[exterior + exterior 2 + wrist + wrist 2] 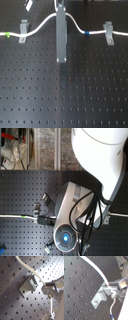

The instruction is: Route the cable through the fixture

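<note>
In the first exterior view, the long thin white flexible cable [42, 25] runs across the black perforated metal board [65, 95]. It rises in an arch in the middle, where the grey gripper [61, 59] hangs down in front of it. The small green band [8, 35] sits on the cable near the first exterior view's left edge, and the small blue band [86, 33] sits toward the first exterior view's right. A slanted grey metal clip [23, 27] touches the cable on the left part, and another slanted grey clip [108, 30] touches it on the right part. The straight fixture is hidden behind the gripper here.

In the second exterior view, the white and grey robot arm [97, 158] covers most of the scene. The cable shows only as short pieces at both sides.

In the first wrist view, the small grey upright metal fixture [30, 284] stands on the board, and the cable passes just beside its top. The gripper fingers [51, 285] are closed on the cable near the fixture.

In the second wrist view, the fingers again clamp the cable, beside the fixture [99, 297]
</note>
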